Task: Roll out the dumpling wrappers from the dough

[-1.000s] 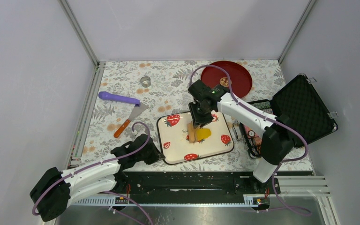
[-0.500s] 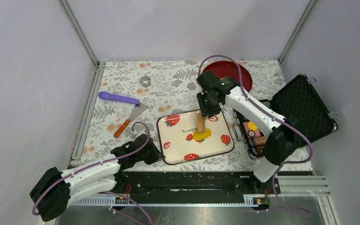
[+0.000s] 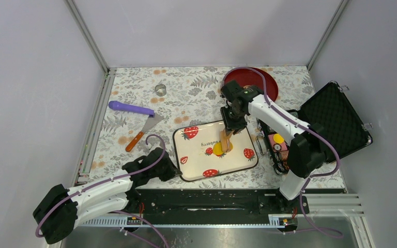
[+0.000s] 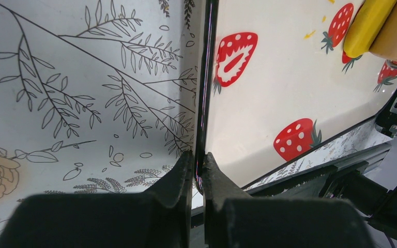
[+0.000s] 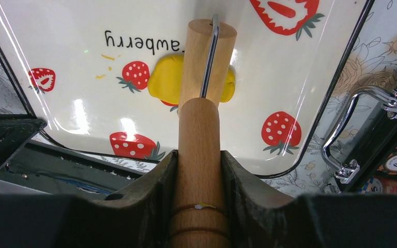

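The yellow dough (image 3: pixel 217 150) is a small flattened patch on the white strawberry-print tray (image 3: pixel 192 155). My right gripper (image 3: pixel 229 128) is shut on the handle of a wooden rolling pin (image 3: pixel 225 140), whose roller lies on the dough. In the right wrist view the handle (image 5: pixel 199 150) sits between the jaws of my right gripper (image 5: pixel 199 161), and the roller (image 5: pixel 209 57) covers the middle of the dough (image 5: pixel 166 80). My left gripper (image 3: pixel 172 168) is shut on the tray's left rim (image 4: pixel 202 103), as the left wrist view shows (image 4: pixel 197 161). No separate round wrappers are in view.
A red plate (image 3: pixel 258 82) lies at the back right. An open black case (image 3: pixel 333 119) with small items stands right of the tray, its metal handle (image 5: pixel 362 129) close to the tray edge. A purple tool (image 3: pixel 131 108), a spatula (image 3: pixel 143 132) and a metal ring (image 3: pixel 160 89) lie at left.
My right gripper has moved right and back, drawing the rolling pin from the dough's left side across it. The left arm and the tray have not moved.
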`<state>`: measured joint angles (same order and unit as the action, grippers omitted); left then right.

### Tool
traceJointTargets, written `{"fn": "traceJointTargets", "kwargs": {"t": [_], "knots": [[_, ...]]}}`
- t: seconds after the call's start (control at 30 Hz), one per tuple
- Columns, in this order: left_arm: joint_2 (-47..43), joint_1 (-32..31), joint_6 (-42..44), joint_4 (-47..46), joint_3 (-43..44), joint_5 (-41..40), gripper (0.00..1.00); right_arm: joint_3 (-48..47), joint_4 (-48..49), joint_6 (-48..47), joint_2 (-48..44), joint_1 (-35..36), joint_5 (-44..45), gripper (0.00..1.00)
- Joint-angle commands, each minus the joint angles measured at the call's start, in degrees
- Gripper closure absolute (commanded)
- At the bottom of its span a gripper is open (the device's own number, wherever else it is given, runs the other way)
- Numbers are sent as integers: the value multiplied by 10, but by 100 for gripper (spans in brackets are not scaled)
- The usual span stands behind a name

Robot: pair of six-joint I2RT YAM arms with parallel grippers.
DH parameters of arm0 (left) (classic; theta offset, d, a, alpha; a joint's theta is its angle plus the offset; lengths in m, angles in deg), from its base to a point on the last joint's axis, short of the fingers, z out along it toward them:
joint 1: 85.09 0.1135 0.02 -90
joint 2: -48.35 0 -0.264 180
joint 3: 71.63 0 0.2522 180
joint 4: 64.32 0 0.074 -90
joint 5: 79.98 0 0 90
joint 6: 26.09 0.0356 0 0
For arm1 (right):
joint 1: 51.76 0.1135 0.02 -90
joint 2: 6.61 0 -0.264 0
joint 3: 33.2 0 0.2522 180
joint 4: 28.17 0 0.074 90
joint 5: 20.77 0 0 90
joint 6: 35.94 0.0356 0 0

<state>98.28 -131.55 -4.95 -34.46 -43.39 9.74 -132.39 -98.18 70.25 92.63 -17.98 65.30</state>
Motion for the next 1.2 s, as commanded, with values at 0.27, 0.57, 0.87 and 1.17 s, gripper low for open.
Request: {"fn": "traceJointTargets", "kwargs": {"t": [0.27,0.57,0.87,1.17], "knots": [[10,1,0,32,-5,-21,100,68,3,-23,39,1,7,100],[15,1,1,32,-2,-21,100,89,15,-23,55,9,-26,100],[19,2,3,32,0,-21,100,58,15,-11,82,36,-59,100],[22,1,3,33,1,-21,100,51,18,-8,113,52,-58,100]]}}
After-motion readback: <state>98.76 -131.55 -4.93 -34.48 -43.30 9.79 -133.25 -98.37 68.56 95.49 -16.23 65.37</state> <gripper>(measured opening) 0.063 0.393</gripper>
